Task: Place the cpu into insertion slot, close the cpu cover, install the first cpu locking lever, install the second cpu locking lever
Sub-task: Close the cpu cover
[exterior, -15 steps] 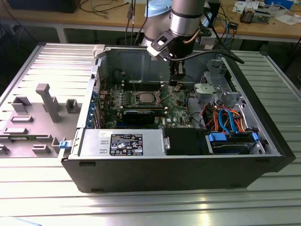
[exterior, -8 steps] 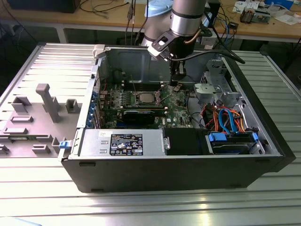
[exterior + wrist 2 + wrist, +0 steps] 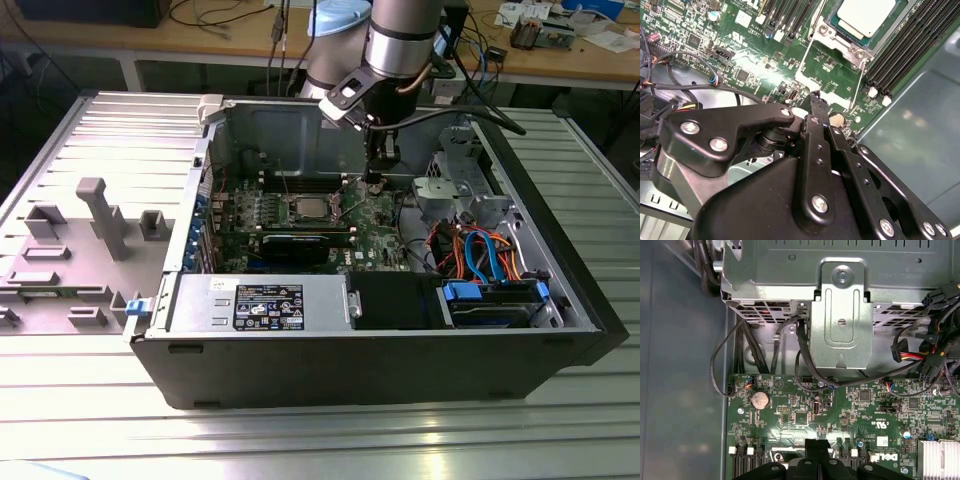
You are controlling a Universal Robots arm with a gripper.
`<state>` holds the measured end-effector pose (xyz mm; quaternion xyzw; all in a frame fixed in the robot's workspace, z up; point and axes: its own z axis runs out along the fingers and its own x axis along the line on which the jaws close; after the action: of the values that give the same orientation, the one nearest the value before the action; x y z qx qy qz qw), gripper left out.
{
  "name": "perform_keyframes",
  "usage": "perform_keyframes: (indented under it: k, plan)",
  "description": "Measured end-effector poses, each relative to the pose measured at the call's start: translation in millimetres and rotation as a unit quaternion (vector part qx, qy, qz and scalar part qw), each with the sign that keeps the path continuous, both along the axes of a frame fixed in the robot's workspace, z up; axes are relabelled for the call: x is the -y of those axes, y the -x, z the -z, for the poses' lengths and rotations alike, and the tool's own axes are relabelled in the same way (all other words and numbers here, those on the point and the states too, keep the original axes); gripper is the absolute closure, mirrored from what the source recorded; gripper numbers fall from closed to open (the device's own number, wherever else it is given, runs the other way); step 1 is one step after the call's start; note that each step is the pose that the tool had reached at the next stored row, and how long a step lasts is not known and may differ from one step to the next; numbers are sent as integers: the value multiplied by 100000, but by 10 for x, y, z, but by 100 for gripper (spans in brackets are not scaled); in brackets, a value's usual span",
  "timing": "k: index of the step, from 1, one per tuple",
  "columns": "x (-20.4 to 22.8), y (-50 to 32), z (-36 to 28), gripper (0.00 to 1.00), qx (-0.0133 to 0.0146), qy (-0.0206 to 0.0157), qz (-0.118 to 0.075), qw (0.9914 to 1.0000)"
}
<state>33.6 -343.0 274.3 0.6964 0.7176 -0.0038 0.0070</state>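
The cpu [image 3: 866, 14] lies flat in its socket on the green motherboard, its light silvery top showing, and is also seen in the exterior view [image 3: 305, 208]. The cpu cover [image 3: 842, 44] frames it as a thin metal rim lying down around the chip. Two thin wire levers [image 3: 806, 56] [image 3: 859, 82] stick out from the socket's end over the board; they are not latched. My gripper [image 3: 815, 99] hangs shut and empty over the board beside the socket, toward the exterior view's right [image 3: 377, 180]. Its black fingertips [image 3: 817, 444] are pressed together.
Black memory slots [image 3: 905, 45] flank the socket. A coin battery [image 3: 760, 399], loose black cables [image 3: 805, 355] and a metal drive cage [image 3: 841, 315] lie near the gripper. The case wall [image 3: 285, 135] stands behind; the power supply [image 3: 265, 302] and cabled drives [image 3: 490, 290] fill the front.
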Motion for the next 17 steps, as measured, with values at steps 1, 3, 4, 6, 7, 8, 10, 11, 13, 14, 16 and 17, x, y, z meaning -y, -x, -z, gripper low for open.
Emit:
perform_keyframes:
  k: [1, 3, 4, 6, 7, 8, 10, 11, 13, 14, 16, 17]
  plan:
    - [0, -9, 1, 89, -7, 3, 3, 100000]
    - [-3, -33, 12, 89, -25, -9, -130, 100000]
    - [-4, -38, 16, 89, -32, 2, -220, 100000]
    - [-7, -44, 33, 89, -34, -2, -676, 99998]
    - [-8, -46, 45, 89, -34, -2, -1033, 99995]
    - [-8, -49, 57, 89, -32, 2, -1366, 99991]
    - [-8, -59, 63, 89, -37, 16, -1639, 99987]
    - [-9, -69, 67, 89, -33, 5, -1646, 99986]
    - [-11, -88, 71, 89, -37, 9, -1650, 99986]
    - [-12, -102, 75, 89, -34, 4, -1652, 99986]
    - [-13, -116, 78, 89, -36, 5, -1652, 99986]
    - [-14, -123, 81, 89, -34, -1, -1657, 99986]
